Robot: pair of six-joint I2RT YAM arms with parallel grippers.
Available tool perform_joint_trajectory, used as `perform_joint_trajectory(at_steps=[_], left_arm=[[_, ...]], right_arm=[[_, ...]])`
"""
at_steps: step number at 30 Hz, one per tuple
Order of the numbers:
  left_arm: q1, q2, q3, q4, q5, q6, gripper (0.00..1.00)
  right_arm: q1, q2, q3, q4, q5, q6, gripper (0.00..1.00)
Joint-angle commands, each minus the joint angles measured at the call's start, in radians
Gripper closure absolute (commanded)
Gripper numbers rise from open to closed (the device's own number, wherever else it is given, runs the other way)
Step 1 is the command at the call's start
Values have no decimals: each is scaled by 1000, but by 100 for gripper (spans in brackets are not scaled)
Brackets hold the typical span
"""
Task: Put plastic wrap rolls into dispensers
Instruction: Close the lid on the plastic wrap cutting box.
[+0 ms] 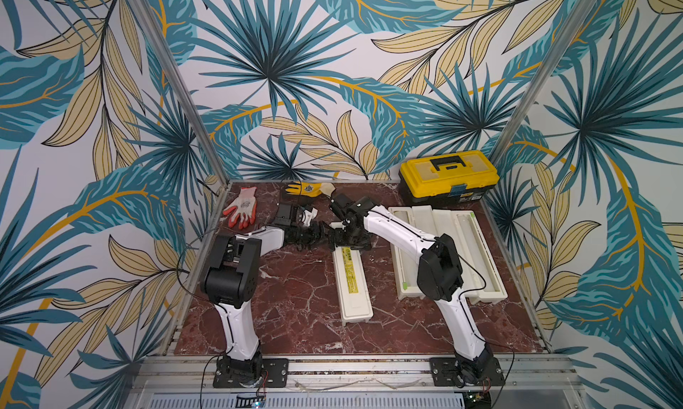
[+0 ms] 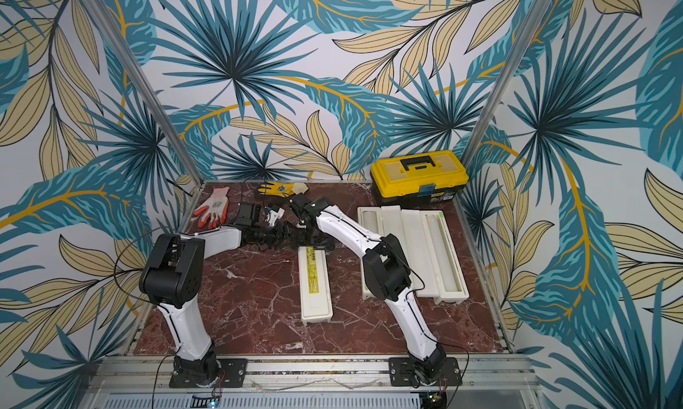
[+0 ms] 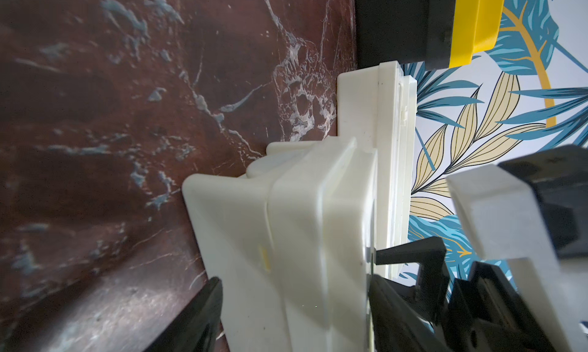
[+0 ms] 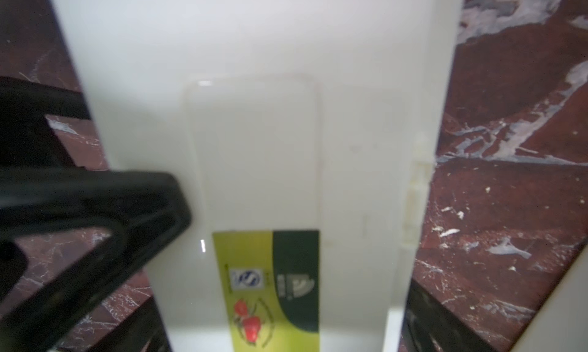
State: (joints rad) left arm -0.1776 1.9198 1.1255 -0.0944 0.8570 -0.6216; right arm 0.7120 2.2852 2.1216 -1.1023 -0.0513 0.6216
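Both top views hide the jaws. Wrist views show the left tool (image 3: pixel 294 277) straddling the end of the closed dispenser (image 3: pixel 302 207), grip unclear; the right tool (image 4: pixel 294 239) gapes over it.

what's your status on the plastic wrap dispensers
Left gripper straddling far end of closed dispenser, grip unclear; right gripper open above it. Two open dispensers at right, a roll in each. Yellow toolbox, work gloves apart at back.
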Motion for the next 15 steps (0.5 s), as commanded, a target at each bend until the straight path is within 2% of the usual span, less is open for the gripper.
perform_joint_trajectory(at_steps=[1,4,13,15], left_arm=[[-4,50,-63,-148,-167,20,29],[-4,50,-64,-153,-173,23,30],[-5,45,-66,-153,-182,23,33],[-6,46,-68,-153,-183,22,34]], right_arm=[[10,-62,-12,28,-38,8,1],[10,-85,-30,9,-35,1,1],[15,-158,-216,52,-79,21,1],[20,-155,-254,74,-84,30,4]])
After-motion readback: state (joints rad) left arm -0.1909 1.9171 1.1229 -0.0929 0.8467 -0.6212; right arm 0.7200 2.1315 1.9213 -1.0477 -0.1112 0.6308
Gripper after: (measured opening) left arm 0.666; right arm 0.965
